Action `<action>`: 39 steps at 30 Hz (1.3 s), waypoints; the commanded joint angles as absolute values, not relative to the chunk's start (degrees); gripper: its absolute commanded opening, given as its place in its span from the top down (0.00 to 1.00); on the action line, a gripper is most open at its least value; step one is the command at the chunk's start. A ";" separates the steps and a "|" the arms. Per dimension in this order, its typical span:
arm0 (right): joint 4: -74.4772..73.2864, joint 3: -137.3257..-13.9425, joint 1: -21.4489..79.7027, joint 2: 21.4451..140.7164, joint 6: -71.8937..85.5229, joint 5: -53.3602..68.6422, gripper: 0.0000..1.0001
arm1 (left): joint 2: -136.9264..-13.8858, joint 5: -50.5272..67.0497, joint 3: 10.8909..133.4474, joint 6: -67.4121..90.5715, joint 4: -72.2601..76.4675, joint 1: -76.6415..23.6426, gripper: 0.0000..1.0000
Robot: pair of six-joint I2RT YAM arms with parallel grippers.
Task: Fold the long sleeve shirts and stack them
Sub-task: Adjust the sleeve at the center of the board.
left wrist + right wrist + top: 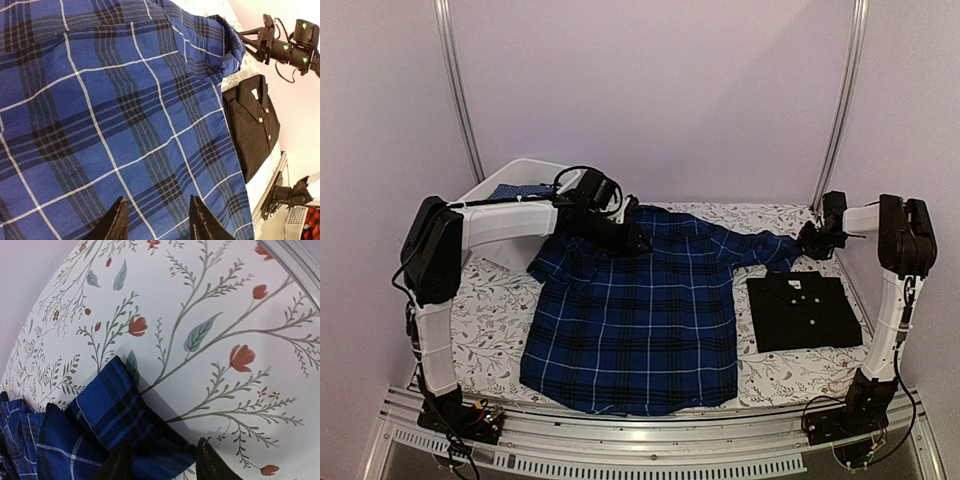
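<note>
The navy-and-blue plaid shirt lies spread flat in the middle of the table, one sleeve stretched to the right. The black shirt lies folded at the right, buttons up; it also shows in the left wrist view. My left gripper hovers over the plaid shirt near its collar, and its jaws are open and empty. My right gripper is at the end of the stretched sleeve. The sleeve cuff lies between its fingers, which stand apart.
A flowered cloth covers the table. A white bin holding blue cloth stands at the back left. Metal posts rise at both back corners. A rail runs along the near edge.
</note>
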State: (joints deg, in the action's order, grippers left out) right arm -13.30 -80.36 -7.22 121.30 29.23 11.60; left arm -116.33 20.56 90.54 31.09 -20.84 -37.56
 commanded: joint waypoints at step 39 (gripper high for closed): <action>-24.82 -106.45 29.62 122.07 22.61 9.04 0.50 | -106.20 25.47 78.64 33.58 -12.14 -34.25 0.59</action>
